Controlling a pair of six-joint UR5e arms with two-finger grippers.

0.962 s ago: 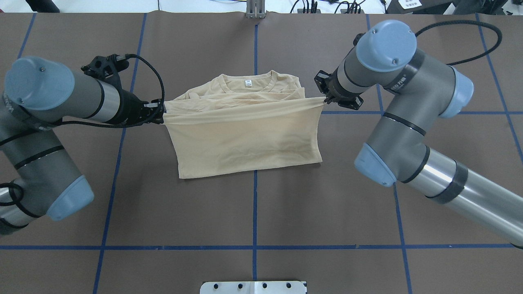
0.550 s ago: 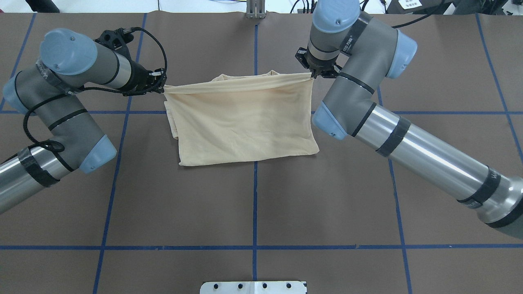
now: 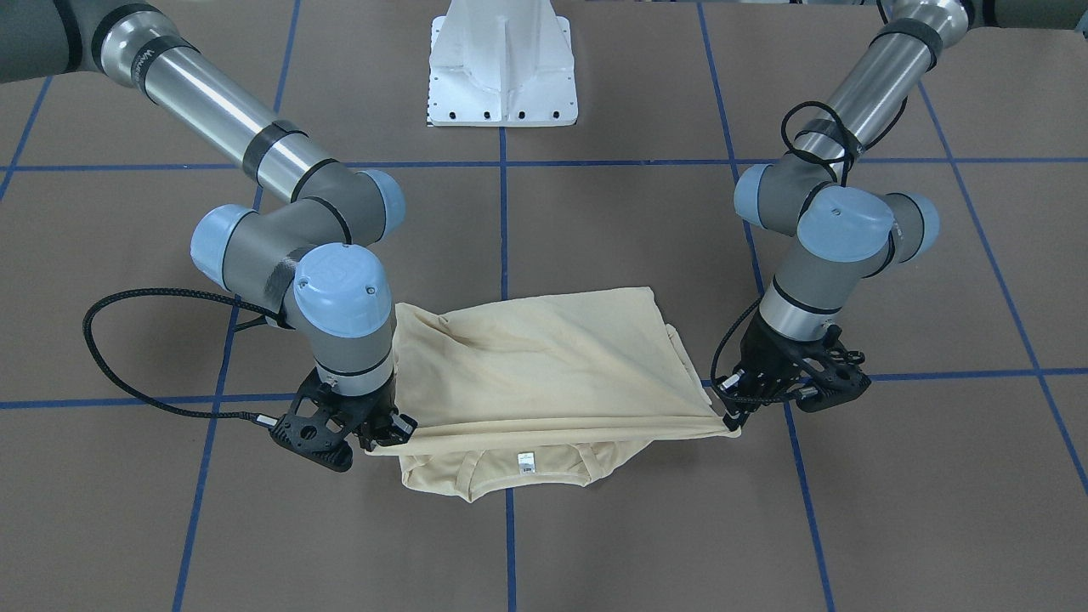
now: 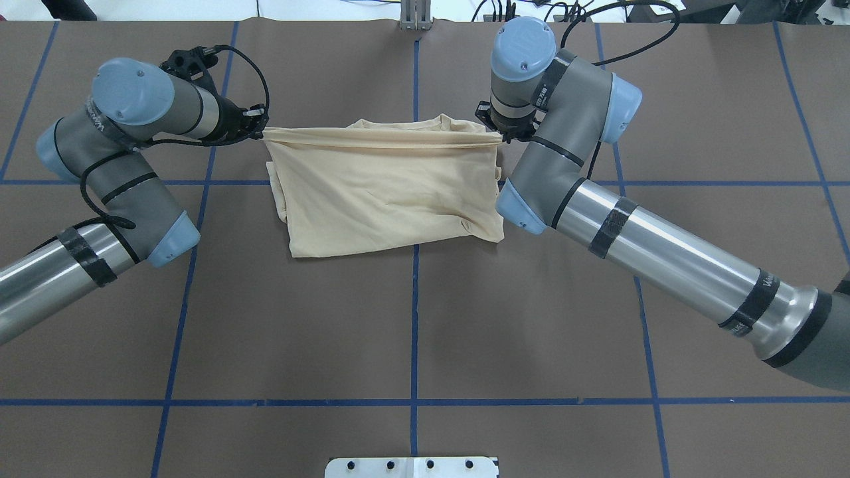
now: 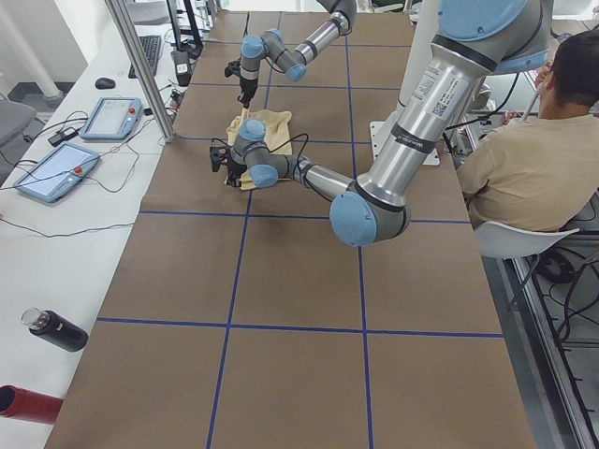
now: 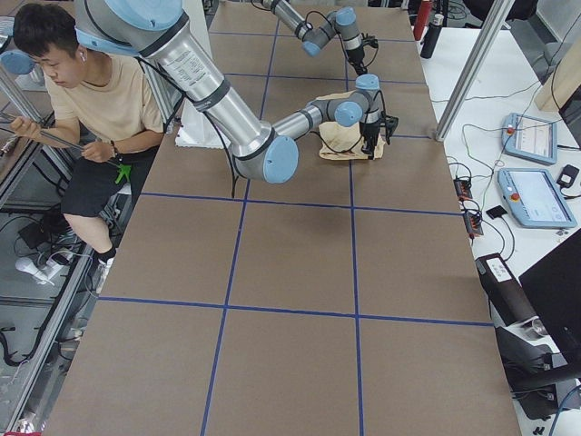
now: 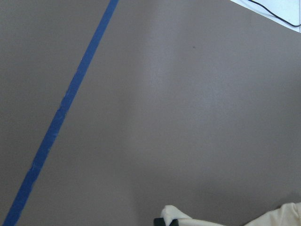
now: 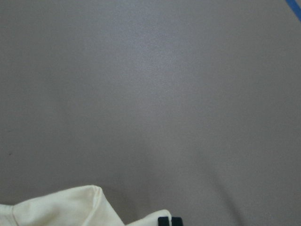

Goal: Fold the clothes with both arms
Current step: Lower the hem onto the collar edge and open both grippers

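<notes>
The pale T-shirt (image 4: 385, 192) lay on the table (image 4: 412, 318) doubled over on itself. Its carried edge was drawn into a taut line between the two sets of jaws. The left jaws, at the end of the left arm (image 4: 133, 99), were closed tight on one corner of that edge. The right jaws, on the right arm (image 4: 564, 119), were pinched on the other corner. Each wrist view showed a small tuft of cream cloth at the black tips and more of the shirt along the bottom edge. Just beyond the line between the jaws the collar (image 3: 510, 476) and its white neck label (image 3: 527, 461) peeked out, so the lifted edge had nearly reached the neckline. Behind the jaws the rest of the cloth sloped down to the table. The cloth bunched slightly at the corner of the crease on the right arm's side. This looked like the end of the hem-to-collar fold. The next move probably called for both jaws to open together, releasing the edge. They would let go with it laid along the shoulders, so the thin fabric would not spring back or wrinkle.
</notes>
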